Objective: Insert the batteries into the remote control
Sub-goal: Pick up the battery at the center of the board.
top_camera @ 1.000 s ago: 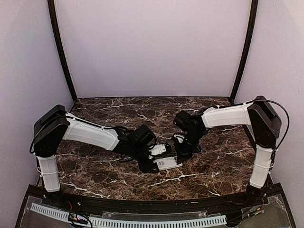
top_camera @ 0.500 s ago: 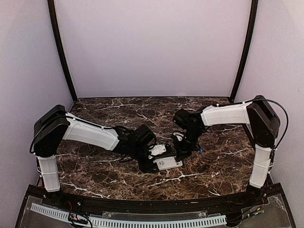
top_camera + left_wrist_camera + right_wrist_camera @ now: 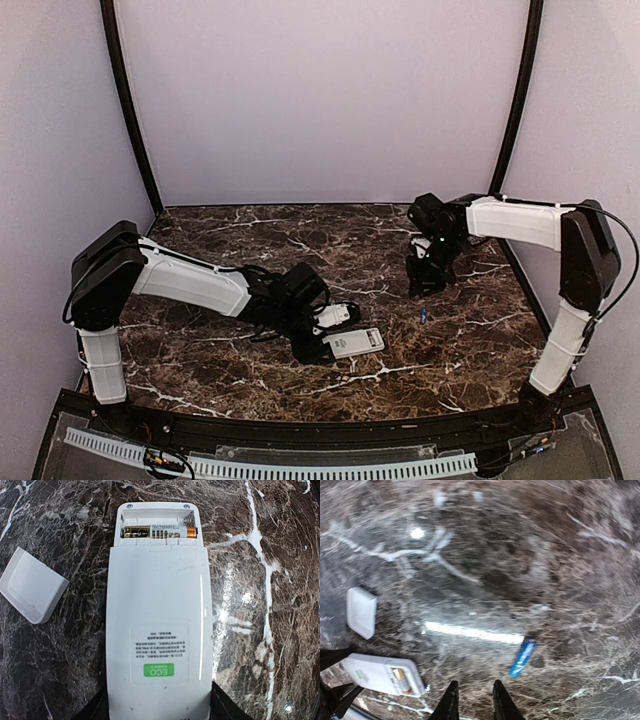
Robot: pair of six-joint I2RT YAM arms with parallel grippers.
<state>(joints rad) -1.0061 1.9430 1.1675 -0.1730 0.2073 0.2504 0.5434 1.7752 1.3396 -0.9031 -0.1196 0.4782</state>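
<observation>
"Where's the remote control (image 3: 157,630) from where you stand?"

"Flat on the marble table (image 3: 250,230), towards the near edge, plain white back up, with a green sticker near the held end. The left gripper (image 3: 159,702) has it by one short end. There's a dark finger against each long side, so it's clamped on the body."

"And the battery bay?"

"It's uncovered, at the end away from the fingers. A gold battery (image 3: 160,531) lies crosswise in it, on the side next to the back panel. The cover piece (image 3: 32,585) lies on the marble just beside the remote, not touching it."

"Any other battery about?"

"Yes, a blue battery (image 3: 522,657), slim with a silvery tip. It lies loose on the table by itself, well apart from the remote, off on the right arm's side. Nothing touches it."

"What's the right gripper (image 3: 472,700) doing?"

"It hangs above the table, farther back than the blue battery and well away from the remote. Its two fingers stand a narrow way apart, with only bare marble showing through the gap, so it has hold of nothing. From its own camera the blue one lies on the marble just past the fingertips and a little to one side."

"Is that camera sharp?"

"No, it's smeared. I can make out the battery's colour and how it lies, but no more."
</observation>
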